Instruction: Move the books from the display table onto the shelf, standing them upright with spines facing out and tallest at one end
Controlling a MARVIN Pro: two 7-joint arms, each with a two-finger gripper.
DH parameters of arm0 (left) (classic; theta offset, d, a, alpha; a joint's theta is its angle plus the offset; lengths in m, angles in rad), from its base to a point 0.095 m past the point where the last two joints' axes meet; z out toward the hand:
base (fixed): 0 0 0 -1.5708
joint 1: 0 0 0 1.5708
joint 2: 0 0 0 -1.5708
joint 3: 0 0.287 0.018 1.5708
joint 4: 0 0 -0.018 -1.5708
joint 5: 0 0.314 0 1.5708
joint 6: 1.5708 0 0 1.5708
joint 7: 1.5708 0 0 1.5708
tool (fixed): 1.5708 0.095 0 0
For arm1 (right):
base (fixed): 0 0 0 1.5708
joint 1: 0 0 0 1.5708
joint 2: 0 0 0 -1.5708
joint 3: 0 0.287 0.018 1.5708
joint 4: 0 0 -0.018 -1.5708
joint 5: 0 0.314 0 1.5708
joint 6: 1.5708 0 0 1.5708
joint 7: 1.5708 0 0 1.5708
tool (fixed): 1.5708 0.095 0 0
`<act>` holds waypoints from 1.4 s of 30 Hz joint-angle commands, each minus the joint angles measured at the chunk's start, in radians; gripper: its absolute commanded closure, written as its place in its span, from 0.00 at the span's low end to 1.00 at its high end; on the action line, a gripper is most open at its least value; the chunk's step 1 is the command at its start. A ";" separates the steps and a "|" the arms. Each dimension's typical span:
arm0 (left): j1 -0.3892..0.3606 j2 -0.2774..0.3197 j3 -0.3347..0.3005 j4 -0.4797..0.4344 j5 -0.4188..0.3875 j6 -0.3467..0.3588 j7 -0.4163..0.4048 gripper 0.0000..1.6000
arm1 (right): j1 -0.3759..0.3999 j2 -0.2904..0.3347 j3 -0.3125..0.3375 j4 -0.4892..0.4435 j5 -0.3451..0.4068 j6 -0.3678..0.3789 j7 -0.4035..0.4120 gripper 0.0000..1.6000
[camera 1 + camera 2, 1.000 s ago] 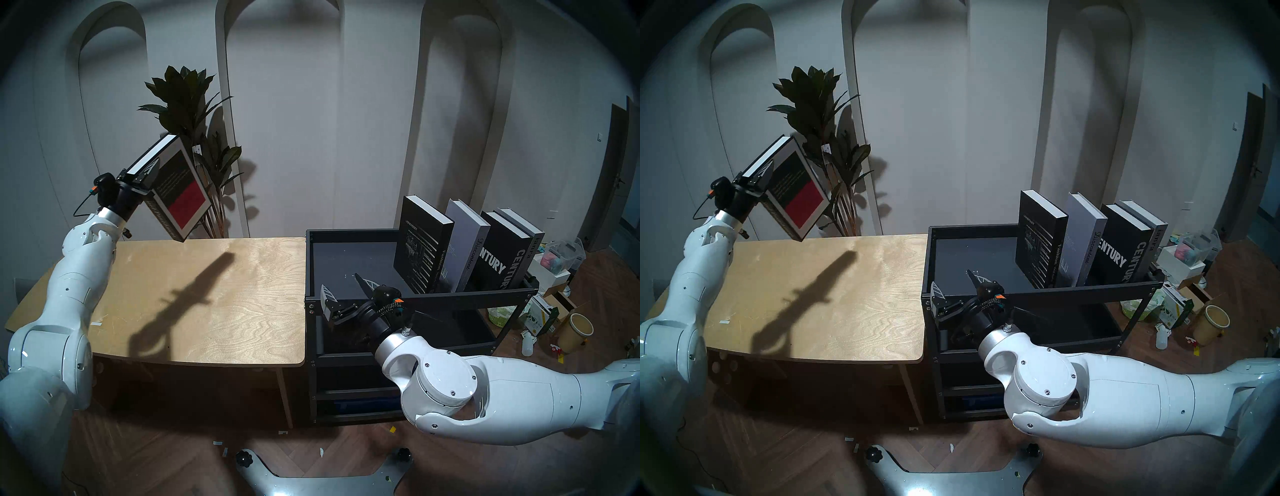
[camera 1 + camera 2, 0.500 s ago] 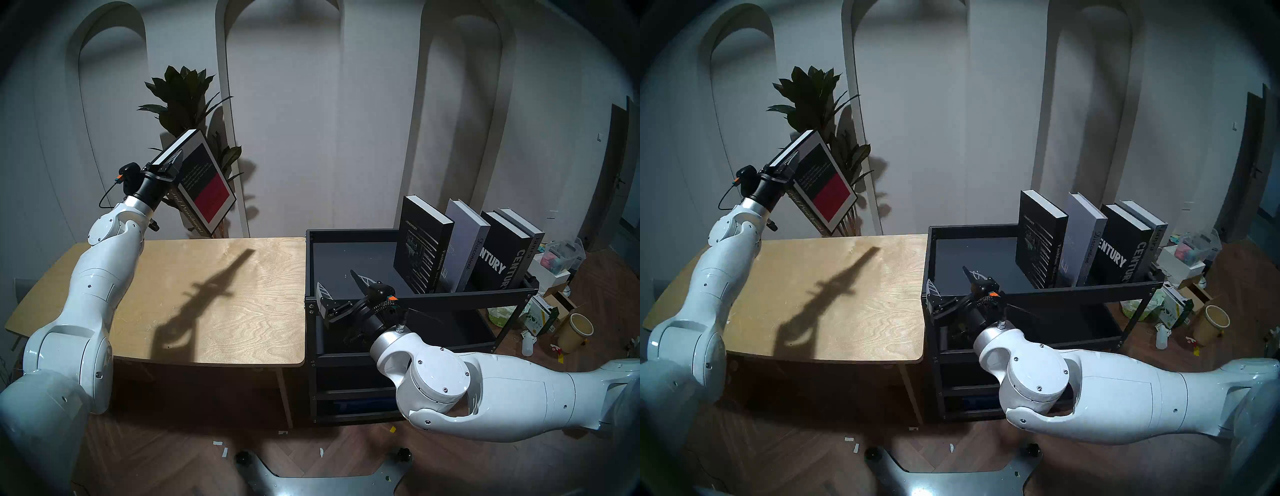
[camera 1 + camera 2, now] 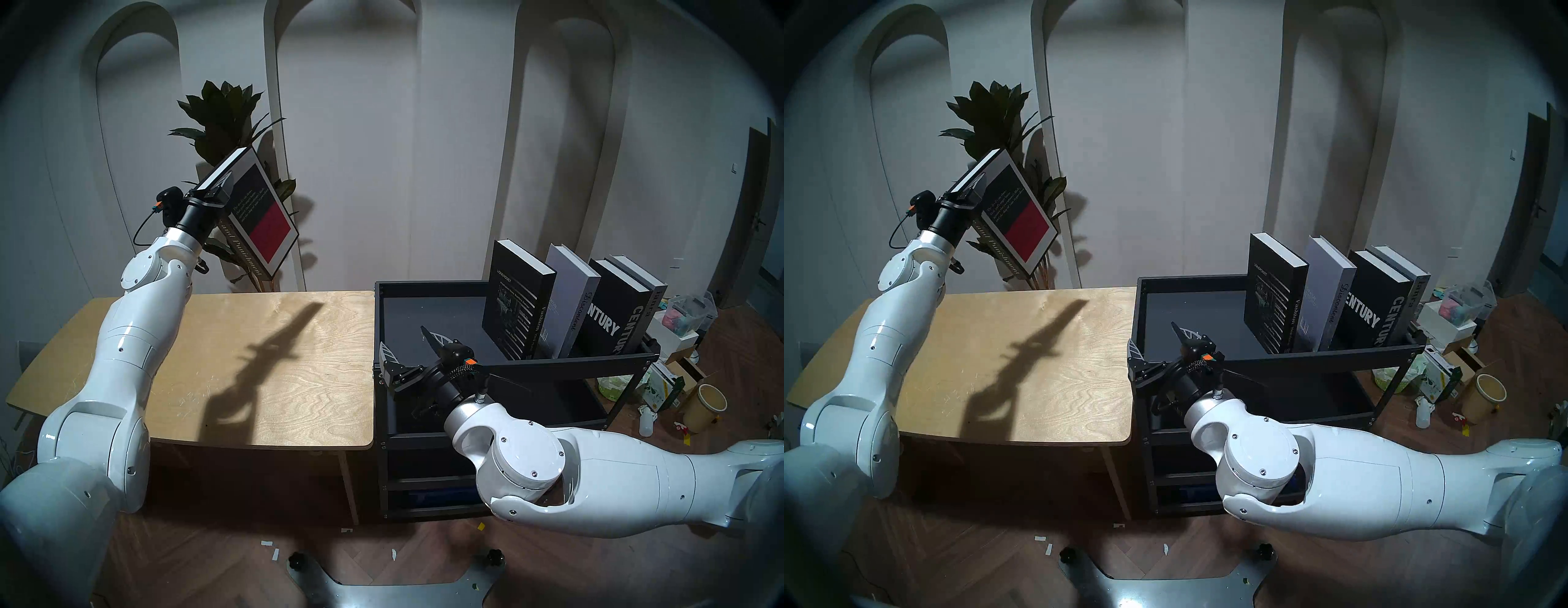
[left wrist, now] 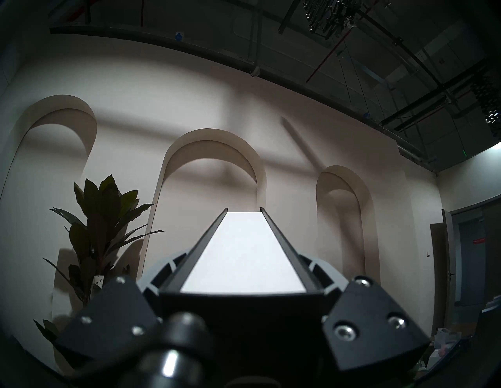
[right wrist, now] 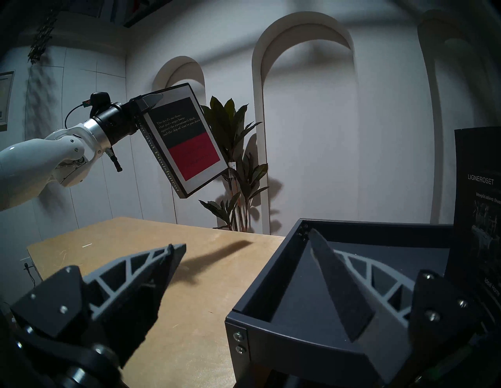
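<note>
While the last book is held up in the air by the left gripper, well above the far left part of the display table, nothing is left lying on that table at all. It's clamped across its thickness near one corner, with white page edges seen running straight out between the fingers in the left wrist view, so the jaws are closed on it. Its long axis is tilted: top corner up by the plant, bottom corner hanging down toward the table's far edge, spine facing down and toward the robot. The shelf is off to the right, past the table's right edge, and four books are already stood upright along the right half of its top tray, spines out. So the free slot is the bare left half of the tray, just beside the black book at the row's left end. The right gripper is drifting slowly left, spread wide and holding nothing at the tray's near left corner, much nearer to that slot than the left one. Probably the book has to be carried rightward and rolled upright before it's set down.
</note>
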 commanded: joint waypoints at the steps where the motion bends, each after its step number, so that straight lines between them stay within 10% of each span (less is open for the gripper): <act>1: 0.008 -0.028 0.014 -0.073 0.007 0.008 0.030 1.00 | 0.045 -0.070 0.021 0.020 -0.016 0.007 0.003 0.00; 42: 0.362 0.073 -0.037 -0.450 0.132 0.034 0.227 1.00 | 0.146 -0.205 0.028 0.287 -0.073 0.081 0.041 0.00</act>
